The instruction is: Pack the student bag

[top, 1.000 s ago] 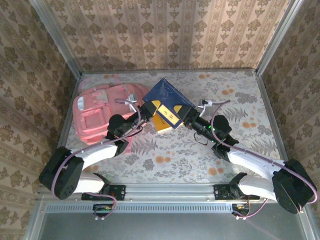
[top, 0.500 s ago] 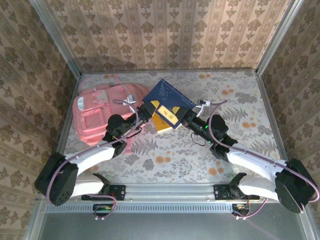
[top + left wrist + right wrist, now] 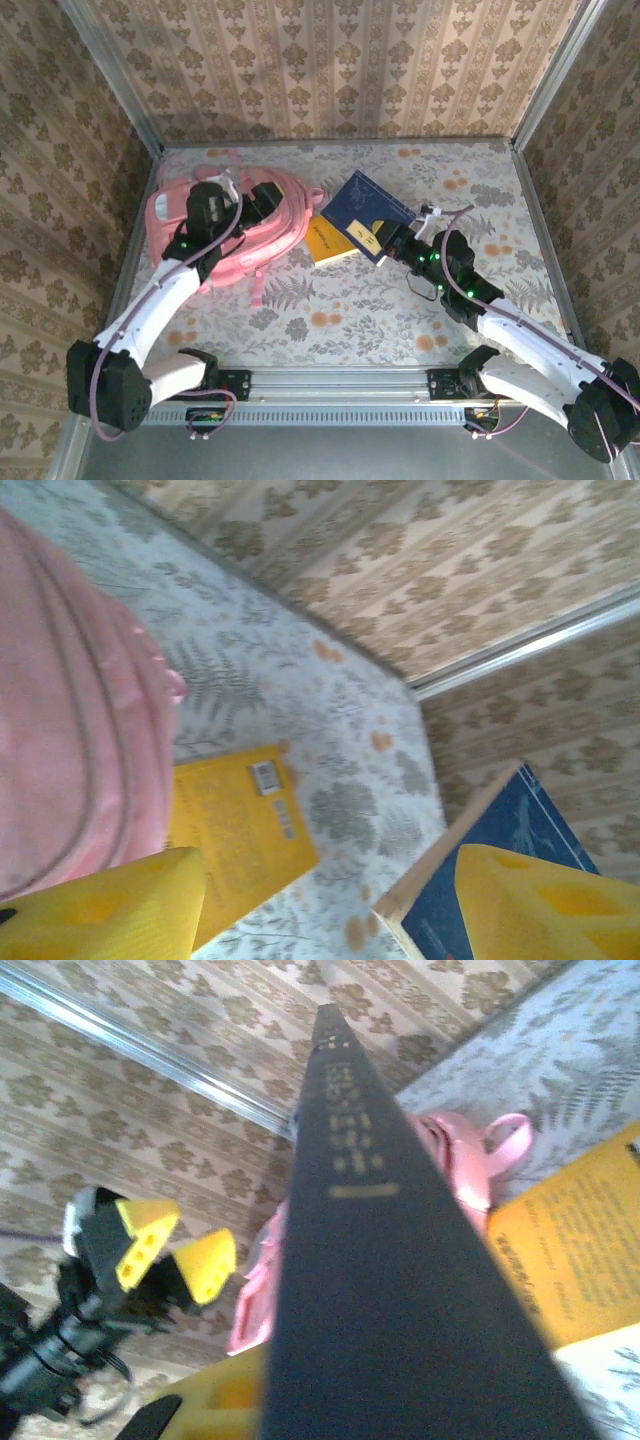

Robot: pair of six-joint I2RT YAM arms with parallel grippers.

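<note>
Pink fabric student bag [image 3: 262, 238] lies on the counter [image 3: 340, 320] at its far left corner. My left end effector [image 3: 268, 197] hangs above the bag's right end, fingers [image 3: 100, 910] spread wide, nothing between them. Just right of the bag, a yellow book [image 3: 330, 243] lies flat on the counter, touching or nearly touching the bag; I cannot tell which. Further right of the bag, my right end effector [image 3: 385, 238] is pinching a dark blue book [image 3: 365, 203], held tilted off the counter, its lower edge overlapping the yellow book from overhead.
</note>
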